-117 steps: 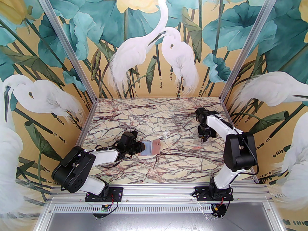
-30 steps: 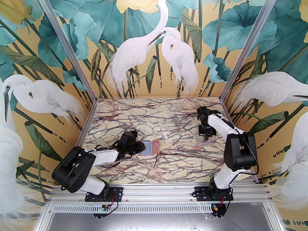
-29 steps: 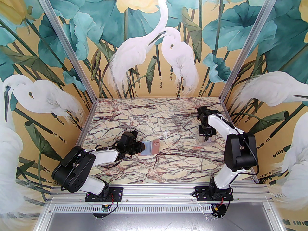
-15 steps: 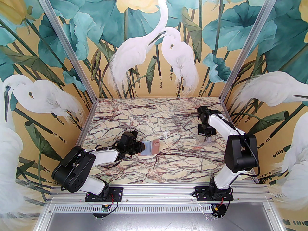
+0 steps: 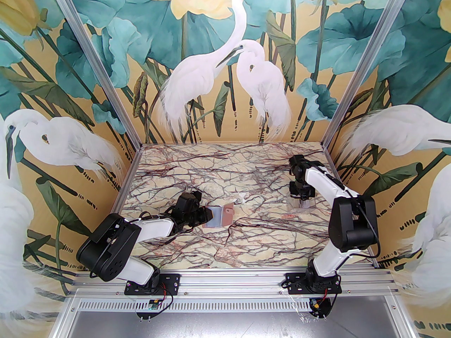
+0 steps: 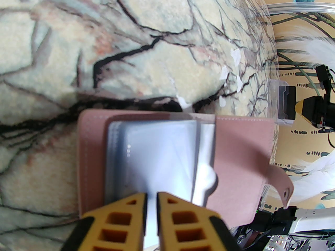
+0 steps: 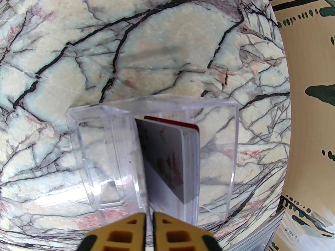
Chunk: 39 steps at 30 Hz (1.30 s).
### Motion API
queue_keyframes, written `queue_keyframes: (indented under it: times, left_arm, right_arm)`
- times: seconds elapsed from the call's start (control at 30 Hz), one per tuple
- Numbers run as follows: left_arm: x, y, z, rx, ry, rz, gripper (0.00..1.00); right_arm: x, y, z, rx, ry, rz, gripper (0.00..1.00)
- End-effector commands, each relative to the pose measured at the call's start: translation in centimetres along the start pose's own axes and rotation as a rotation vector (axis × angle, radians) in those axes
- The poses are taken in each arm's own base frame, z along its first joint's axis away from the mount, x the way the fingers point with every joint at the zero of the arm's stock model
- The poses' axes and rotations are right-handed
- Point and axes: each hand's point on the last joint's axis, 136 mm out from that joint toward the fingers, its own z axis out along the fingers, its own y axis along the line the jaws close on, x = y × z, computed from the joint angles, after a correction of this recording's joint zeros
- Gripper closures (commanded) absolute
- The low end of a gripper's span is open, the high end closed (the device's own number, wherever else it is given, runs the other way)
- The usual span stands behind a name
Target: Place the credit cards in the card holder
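Card-fetch step: your left gripper point(image 6: 151, 205) pinches the card holder point(image 6: 235, 145). The right gripper point(image 7: 149, 221), bottom centre, is nearly closed by the credit cards point(image 7: 165, 161), grip unclear. Next, lift one out.

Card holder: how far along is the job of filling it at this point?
Done: the card holder lies open on the table. In hand: the left gripper pinches its inner sleeve; the right gripper sits at the clear box where the credit cards stand stacked, though whether it grips one is unclear. Left: moving every card across.
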Motion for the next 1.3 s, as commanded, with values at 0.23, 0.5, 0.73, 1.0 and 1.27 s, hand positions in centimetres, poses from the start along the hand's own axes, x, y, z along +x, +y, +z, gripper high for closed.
queue_keyframes:
  times: [0.23, 0.5, 0.73, 1.0, 1.27]
  left_arm:
    - [1.6, 2.7, 0.5, -0.086, 0.056, -0.044, 0.83]
    - [1.6, 2.7, 0.5, -0.086, 0.055, -0.044, 0.83]
    - [1.6, 2.7, 0.5, -0.087, 0.055, -0.044, 0.83]
    - [1.6, 2.7, 0.5, -0.084, 0.056, -0.042, 0.83]
    - [1.6, 2.7, 0.4, -0.086, 0.055, -0.042, 0.82]
  right_arm:
    - [-1.4, 0.6, 0.3, -0.022, -0.011, 0.002, 0.81]
    - [-2.1, 0.9, 0.5, -0.025, -0.020, -0.003, 0.81]
    - [-2.0, 1.2, 1.5, -0.022, 0.002, -0.014, 0.82]
    - [-1.9, 1.1, 1.8, -0.010, 0.011, -0.021, 0.85]
    - [-2.0, 0.9, 1.0, -0.014, -0.003, -0.021, 0.95]
